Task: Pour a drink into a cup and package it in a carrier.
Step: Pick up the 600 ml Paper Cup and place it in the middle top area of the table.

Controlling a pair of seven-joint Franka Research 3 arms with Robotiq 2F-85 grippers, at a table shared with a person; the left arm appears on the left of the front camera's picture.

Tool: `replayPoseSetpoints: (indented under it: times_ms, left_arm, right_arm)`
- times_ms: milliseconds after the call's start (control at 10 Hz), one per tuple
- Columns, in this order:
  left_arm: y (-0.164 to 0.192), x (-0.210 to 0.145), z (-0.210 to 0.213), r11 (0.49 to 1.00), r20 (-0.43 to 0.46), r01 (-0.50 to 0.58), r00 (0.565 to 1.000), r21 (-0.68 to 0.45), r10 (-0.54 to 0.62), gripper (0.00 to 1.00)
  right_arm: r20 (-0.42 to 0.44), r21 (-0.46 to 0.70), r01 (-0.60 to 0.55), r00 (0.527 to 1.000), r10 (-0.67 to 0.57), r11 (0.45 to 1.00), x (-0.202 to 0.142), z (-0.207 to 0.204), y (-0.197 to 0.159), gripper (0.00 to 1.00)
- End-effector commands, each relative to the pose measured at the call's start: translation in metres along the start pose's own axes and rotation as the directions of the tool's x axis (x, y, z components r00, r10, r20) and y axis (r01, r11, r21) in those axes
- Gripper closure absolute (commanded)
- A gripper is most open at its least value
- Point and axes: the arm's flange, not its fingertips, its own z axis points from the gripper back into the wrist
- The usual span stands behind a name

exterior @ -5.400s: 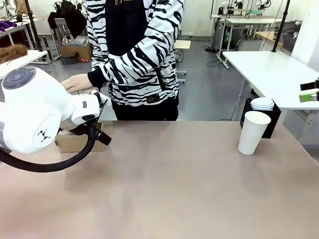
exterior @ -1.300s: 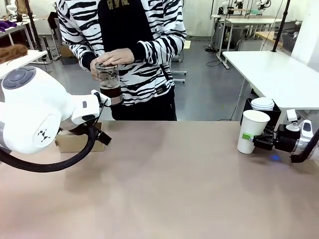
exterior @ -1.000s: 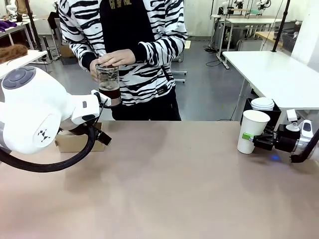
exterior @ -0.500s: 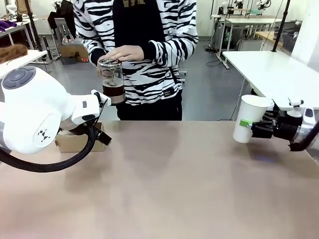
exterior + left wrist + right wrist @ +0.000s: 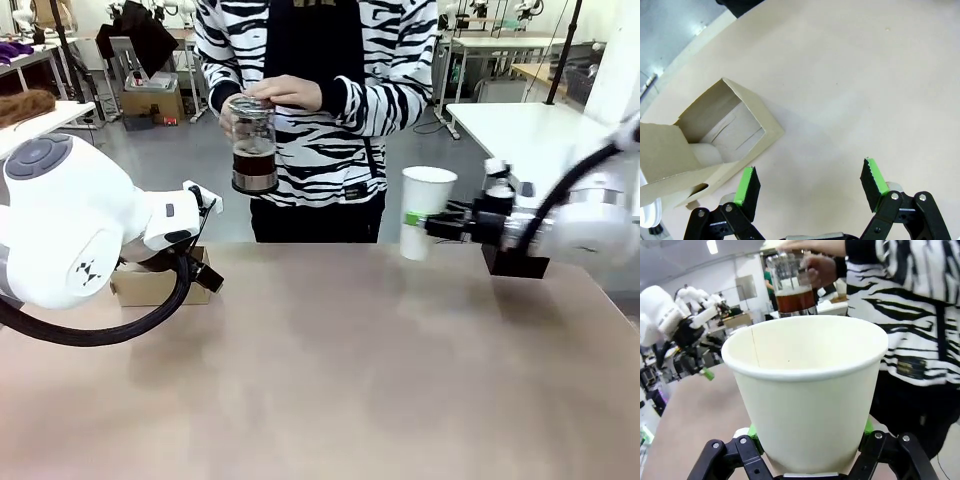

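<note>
My right gripper (image 5: 420, 222) is shut on the white paper cup (image 5: 425, 212) and holds it upright in the air above the table's far edge, right of the middle. The cup (image 5: 807, 390) is empty, with green pads (image 5: 753, 432) pressed on its lower wall. The person holds a clear glass pot with the dark brown drink (image 5: 254, 160) in both hands, left of the cup; the drink (image 5: 795, 301) shows just behind the cup's rim. My left gripper (image 5: 810, 182) is open over the bare table beside the brown cardboard carrier (image 5: 710, 150). The carrier (image 5: 155, 285) lies at the left, partly hidden by my left arm.
A black square box (image 5: 515, 262) stands at the table's far right, behind my right arm. My bulky white left arm (image 5: 70, 235) covers the far left of the table. A white table (image 5: 540, 140) stands beyond on the right.
My right gripper has lifted the cup off the table and carried it left, towards the person. The person has stepped right with the glass pot. My left arm has stayed still.
</note>
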Motion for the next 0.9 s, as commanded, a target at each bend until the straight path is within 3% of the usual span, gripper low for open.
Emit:
replayPoseSetpoints:
  times_ms: [0, 400, 800]
  left_arm:
    - [0.000, 0.001, 0.002, 1.000, 0.005, 0.001, 1.000, 0.000, -0.001, 0.00]
    - [0.000, 0.001, 0.002, 1.000, 0.005, 0.001, 1.000, 0.000, -0.001, 0.00]
    - [0.000, 0.001, 0.002, 1.000, 0.005, 0.001, 1.000, 0.000, -0.001, 0.00]
  right_arm:
    - [0.000, -0.031, 0.007, 1.000, -0.007, 0.999, -0.015, -0.042, -0.030, 0.20]
    - [-0.007, -0.023, -0.053, 0.999, 0.053, 0.998, -0.047, -0.083, -0.051, 0.20]
    - [-0.020, 0.015, -0.017, 1.000, 0.017, 1.000, -0.049, -0.078, -0.050, 0.20]
